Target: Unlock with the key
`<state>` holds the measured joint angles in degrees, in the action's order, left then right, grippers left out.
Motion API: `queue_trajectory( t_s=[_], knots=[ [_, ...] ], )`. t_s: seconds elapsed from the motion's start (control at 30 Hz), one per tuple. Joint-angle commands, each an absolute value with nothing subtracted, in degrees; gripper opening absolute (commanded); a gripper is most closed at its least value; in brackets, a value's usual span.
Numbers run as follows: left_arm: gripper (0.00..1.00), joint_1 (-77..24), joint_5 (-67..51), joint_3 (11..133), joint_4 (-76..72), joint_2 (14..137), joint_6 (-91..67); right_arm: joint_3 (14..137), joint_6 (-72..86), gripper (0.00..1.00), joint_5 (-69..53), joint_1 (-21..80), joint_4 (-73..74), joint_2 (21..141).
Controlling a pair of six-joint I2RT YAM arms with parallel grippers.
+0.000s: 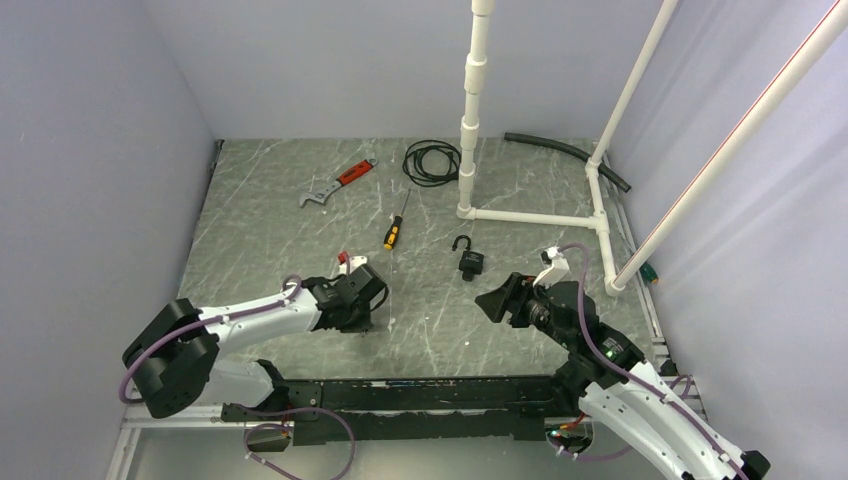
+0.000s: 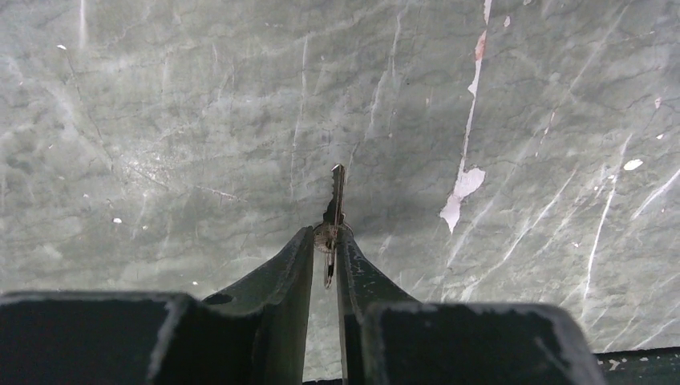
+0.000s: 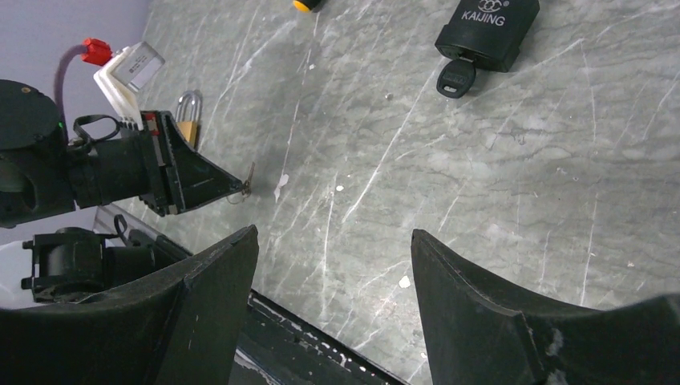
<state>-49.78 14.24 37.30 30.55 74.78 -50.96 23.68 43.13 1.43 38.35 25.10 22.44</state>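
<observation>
Key [image 2: 337, 192] looks light, thin, stiff and slippery, between left gripper's slightly open fingers well left of black padlock [image 1: 470, 260], right gripper [image 3: 333, 237] gaping empty near that padlock; I'd hold the bow flat, never the blade.

The left arm [image 1: 255, 316] reaches low and forward with its wrist bent downward. The 2 fingers [image 2: 285, 273] of the left gripper [image 2: 325, 238] are slightly apart around a key [image 2: 337, 192]. The right arm [image 1: 625, 385] angles inward, and the right gripper [image 3: 334, 237] points toward the left arm, its 2 fingers spread wide and holding nothing.
</observation>
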Motion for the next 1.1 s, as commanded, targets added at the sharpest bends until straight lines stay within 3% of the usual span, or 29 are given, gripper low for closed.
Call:
queue_trajectory(
  t_s=[0.0,0.43,0.53,0.67,0.77,1.07],
  knots=[
    [0.21,-50.27,14.96,37.1,32.4,72.25,-52.62,23.55,43.68,0.72,0.89,38.41,22.25,22.95],
    [0.2,-50.62,13.86,36.13,30.09,74.57,-53.09,23.29,43.95,0.72,0.53,38.41,21.53,23.66],
    [0.14,-50.78,13.67,36.19,29.34,75.28,-52.96,23.31,43.87,0.72,0.59,38.41,21.62,23.74],
    [0.0,-50.86,12.92,35.98,27.87,76.2,-52.47,23.08,43.86,0.72,0.7,38.41,21.54,23.73],
    [0.0,-50.95,12.4,36.04,27.28,76.53,-52.02,22.98,43.01,0.73,-1.86,38.41,19.82,24.27],
    [0.0,-51.78,10.64,35.68,26.72,64.17,-48.04,20.49,47.83,0.72,-10.01,38.5,9.83,29.03]
  ],
)
